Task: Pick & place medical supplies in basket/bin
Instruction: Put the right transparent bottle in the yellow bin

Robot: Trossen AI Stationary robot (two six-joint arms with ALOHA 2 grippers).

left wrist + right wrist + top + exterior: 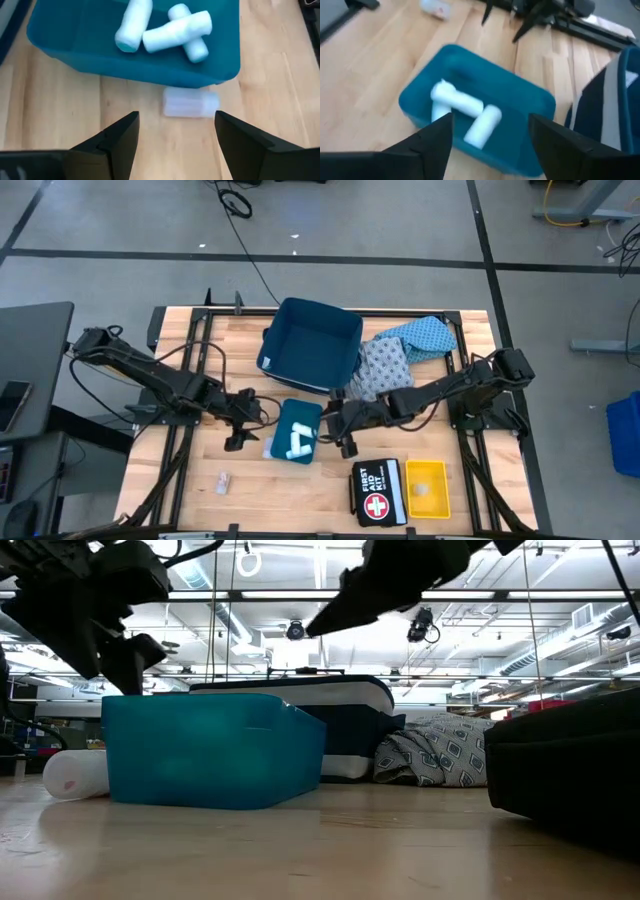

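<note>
A small teal bin (296, 430) stands mid-table with three white rolls (170, 30) lying in it. A small translucent plastic piece (190, 106) lies on the wood against the bin's left wall; the low view shows this piece (75, 775) too. My left gripper (175, 120) hangs open just above and to the left of that loose piece. My right gripper (490, 120) hovers open over the bin's right side, with nothing between its fingers. Two patterned cloth garments (385, 365) lie beside a large dark-blue bin (310, 345). A tiny pale packet (222, 480) lies on the near left of the table.
A black first-aid kit (378, 492) and a yellow tray (427, 488) lie near the front edge, right of centre. The large dark-blue bin stands behind the teal one. Bare wood shows at the front left around the packet.
</note>
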